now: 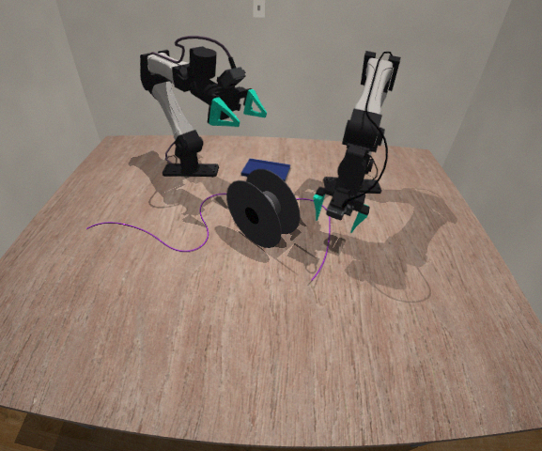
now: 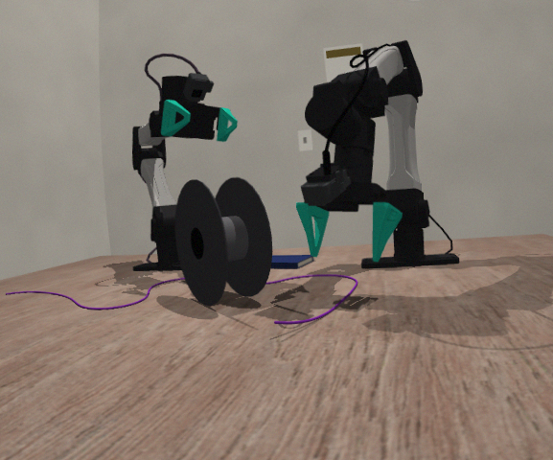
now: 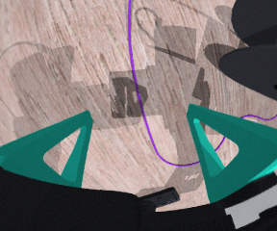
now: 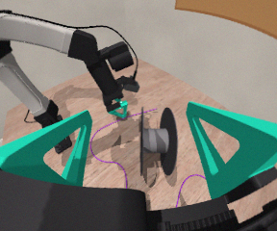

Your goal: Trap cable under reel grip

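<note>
My left pincer (image 1: 333, 225) (image 2: 345, 258) (image 3: 138, 113) (image 4: 121, 109) and right pincer (image 1: 252, 120) (image 2: 212, 121) (image 4: 138, 111) are spread and empty; sweeping my left low towards the reel (image 1: 263, 224) (image 2: 234, 238) (image 3: 259, 67) (image 4: 155, 141), at its nine o'clock in the top view, could drag the cable (image 1: 329, 238) (image 2: 336, 307) (image 3: 130, 48) (image 4: 91, 142) astray.

Two arms (image 1: 378, 87) (image 1: 171, 106) (image 2: 403, 143) (image 2: 153, 178) (image 4: 37, 34), one reel (image 1: 263, 230) (image 2: 212, 222) (image 3: 259, 69) (image 4: 169, 144), one cable (image 1: 186, 251) (image 2: 100, 309) (image 3: 130, 43) (image 4: 91, 144), one book (image 1: 266, 168) (image 2: 288, 262).
</note>
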Tool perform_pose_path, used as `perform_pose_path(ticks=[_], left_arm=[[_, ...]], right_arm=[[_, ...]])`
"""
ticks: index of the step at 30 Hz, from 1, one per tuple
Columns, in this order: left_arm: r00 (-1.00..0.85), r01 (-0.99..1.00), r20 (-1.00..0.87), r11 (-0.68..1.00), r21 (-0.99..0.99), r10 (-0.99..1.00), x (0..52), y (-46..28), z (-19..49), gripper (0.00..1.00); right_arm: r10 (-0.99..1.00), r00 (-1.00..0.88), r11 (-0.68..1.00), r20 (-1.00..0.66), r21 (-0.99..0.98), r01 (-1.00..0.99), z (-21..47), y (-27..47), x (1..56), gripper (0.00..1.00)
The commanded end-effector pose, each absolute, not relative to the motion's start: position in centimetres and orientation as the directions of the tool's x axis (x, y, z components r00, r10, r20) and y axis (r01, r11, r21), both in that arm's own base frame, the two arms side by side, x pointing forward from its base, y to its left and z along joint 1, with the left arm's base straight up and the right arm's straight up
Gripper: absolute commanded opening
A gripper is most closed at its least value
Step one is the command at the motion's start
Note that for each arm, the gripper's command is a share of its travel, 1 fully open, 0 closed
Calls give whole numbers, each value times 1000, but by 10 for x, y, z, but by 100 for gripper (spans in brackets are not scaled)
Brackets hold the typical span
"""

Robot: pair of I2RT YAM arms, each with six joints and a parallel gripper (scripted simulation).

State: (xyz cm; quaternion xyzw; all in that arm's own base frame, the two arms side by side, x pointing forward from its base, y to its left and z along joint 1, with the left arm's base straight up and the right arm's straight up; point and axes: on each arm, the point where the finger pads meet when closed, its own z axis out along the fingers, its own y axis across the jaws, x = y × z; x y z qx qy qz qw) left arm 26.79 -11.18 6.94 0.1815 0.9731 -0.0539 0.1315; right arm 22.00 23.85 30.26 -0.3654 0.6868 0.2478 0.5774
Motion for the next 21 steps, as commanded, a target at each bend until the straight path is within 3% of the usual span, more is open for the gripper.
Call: perform_pose_path(ticks=[1, 2, 4, 8, 9, 21], left_arm=[[-946, 268, -196, 963, -18, 260, 279, -114, 68, 89], [-954, 260, -159, 966, -13, 255, 279, -115, 61, 77], [-954, 260, -159, 966, -13, 255, 279, -115, 61, 77], [-969, 237, -70, 972, 0, 236, 281, -117, 45, 32], [-971, 233, -57, 972, 2, 233, 282, -118, 42, 26], [-973, 231, -10, 973, 10, 231, 285, -120, 18, 26]], right_arm=[[-242, -86, 576, -966, -71, -814, 288, 248, 204, 100], [-254, -89, 554, -963, -70, -830, 283, 252, 198, 100], [-254, -89, 554, -963, -70, -830, 283, 252, 198, 100], [-286, -104, 527, -952, -66, -847, 268, 256, 189, 100], [-291, -107, 530, -951, -67, -845, 265, 256, 189, 100], [-292, -122, 538, -949, -58, -841, 251, 256, 191, 100]])
